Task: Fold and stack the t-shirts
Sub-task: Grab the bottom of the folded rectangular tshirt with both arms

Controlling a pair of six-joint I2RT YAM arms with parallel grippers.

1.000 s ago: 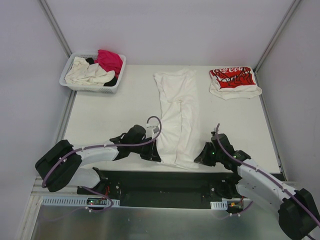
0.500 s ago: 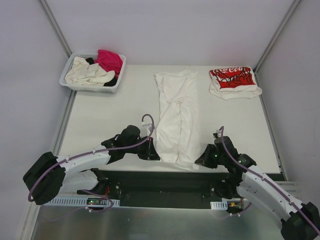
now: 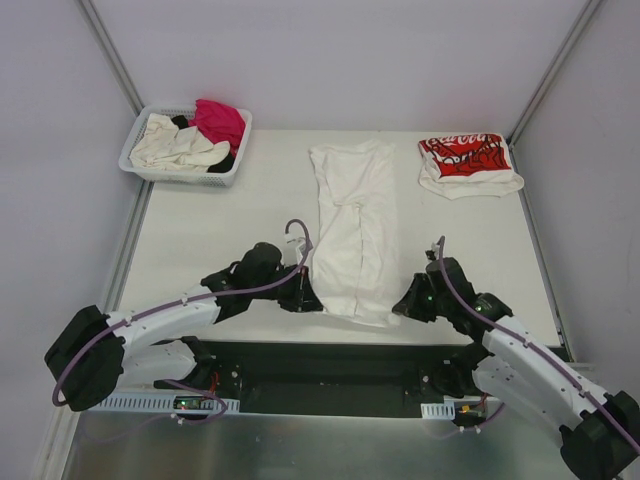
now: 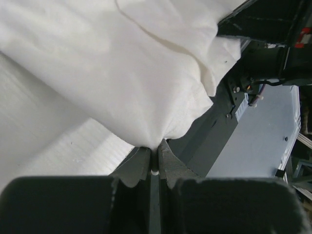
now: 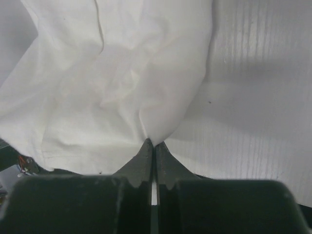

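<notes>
Top external view: large plain white t-shirt [image 3: 355,225] lies lengthwise down the middle of the table [image 3: 210,240], folded narrow, collar end far, hem end at the near edge. Left gripper [image 3: 308,296] is clamped on the shirt's near-left corner and right gripper [image 3: 405,303] on the near-right corner, one either side of the hem. Left wrist view: jaws pressed together with a pinch of white cloth between the tips, and the fabric lifts away from the table surface there. Right wrist view: same, jaws closed tight on a gathered bit of the white hem, cloth fanning out from the tips over the ribbed table. Folded white t-shirt with red print [image 3: 465,160] sits at the far right of the table, well apart from the plain one. White slotted basket [image 3: 180,175] at far left holds a cream shirt [image 3: 175,145], a magenta shirt [image 3: 220,120] and a bit of black cloth [image 3: 225,162], all bunched up.
</notes>
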